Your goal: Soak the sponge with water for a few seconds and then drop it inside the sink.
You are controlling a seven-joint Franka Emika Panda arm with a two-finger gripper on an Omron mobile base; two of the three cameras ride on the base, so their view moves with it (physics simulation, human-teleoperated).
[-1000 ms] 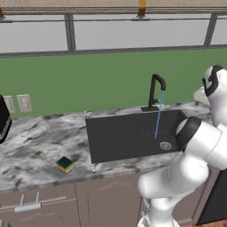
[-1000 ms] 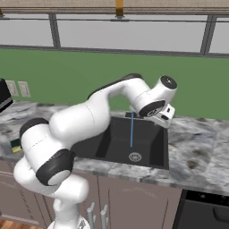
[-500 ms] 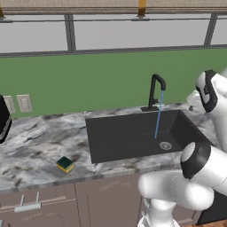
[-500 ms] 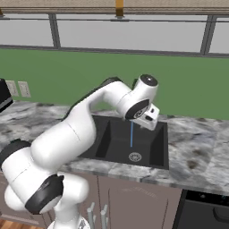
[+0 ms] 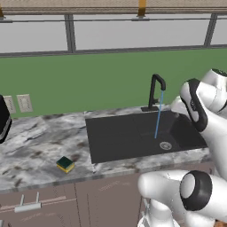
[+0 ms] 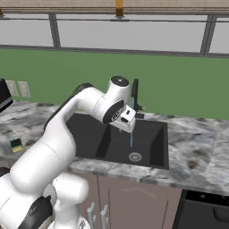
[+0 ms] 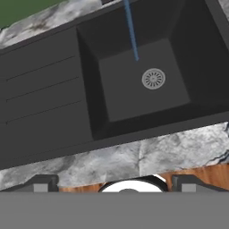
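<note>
The sponge, yellow with a dark green top, lies on the marble counter left of the sink, near the front edge; it is also at the far left in the right base view. Water runs in a thin blue stream from the black faucet into the basin, beside the silver drain. My gripper hangs above the basin, pointing down, far from the sponge. In the hand view the gripper is open with nothing between its fingertips.
Green wall and windows run behind the counter. A dark appliance and wall outlets sit at the far left. Marble counter extends right of the sink, above a dark oven front. Cabinet doors lie below.
The arm has swung from the sink's right side leftward and a little lower over the basin. The sponge has not moved, and the gripper stays open.
</note>
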